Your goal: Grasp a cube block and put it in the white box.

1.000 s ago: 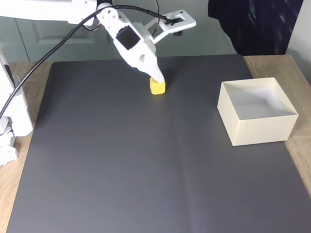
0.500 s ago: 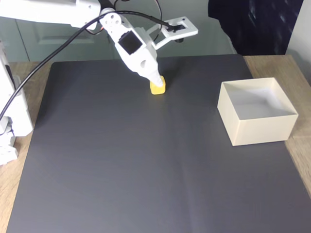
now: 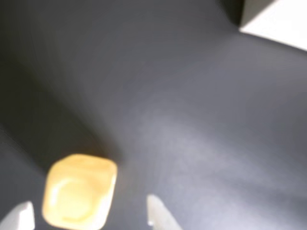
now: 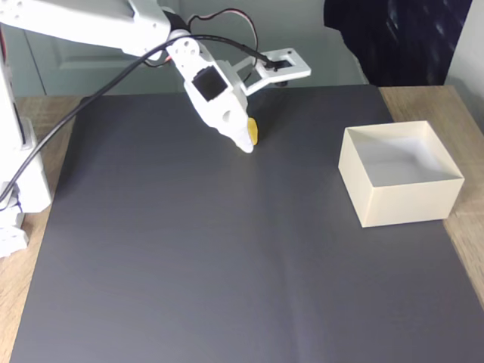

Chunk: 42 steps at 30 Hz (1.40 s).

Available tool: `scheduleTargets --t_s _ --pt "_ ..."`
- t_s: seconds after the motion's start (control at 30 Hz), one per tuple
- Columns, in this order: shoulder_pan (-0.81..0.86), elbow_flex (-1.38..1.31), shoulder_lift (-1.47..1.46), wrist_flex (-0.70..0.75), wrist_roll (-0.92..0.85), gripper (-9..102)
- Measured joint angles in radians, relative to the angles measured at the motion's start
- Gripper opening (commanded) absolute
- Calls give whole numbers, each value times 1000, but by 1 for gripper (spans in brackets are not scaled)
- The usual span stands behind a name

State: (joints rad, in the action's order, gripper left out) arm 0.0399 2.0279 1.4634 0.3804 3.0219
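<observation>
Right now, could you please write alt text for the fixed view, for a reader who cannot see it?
A white robot arm's claw reaches down over a small yellow cube block near the far edge of a dark grey mat. An open, empty white box sits at the mat's right side, well apart from the cube.

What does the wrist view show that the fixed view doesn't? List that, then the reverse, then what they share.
Wrist view: the cube block close up between two fingertips, with a gap on its right. Fixed view: the white box whole with its open inside, the arm, and the wooden table around the dark mat. Shared: cube block, gripper, box, mat.
</observation>
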Motion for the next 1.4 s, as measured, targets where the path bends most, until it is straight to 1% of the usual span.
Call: scheduleTargets --t_s 0.37,0.87,1.23,1.3,1.4 --pt "-11 -146 -129 -3 -6 29" --pt "-35 -153 -170 -3 -6 22" --pt "-51 -155 -173 -3 8 5" --pt "-52 -155 -173 6 11 0" --pt "-54 -155 -173 17 12 0"
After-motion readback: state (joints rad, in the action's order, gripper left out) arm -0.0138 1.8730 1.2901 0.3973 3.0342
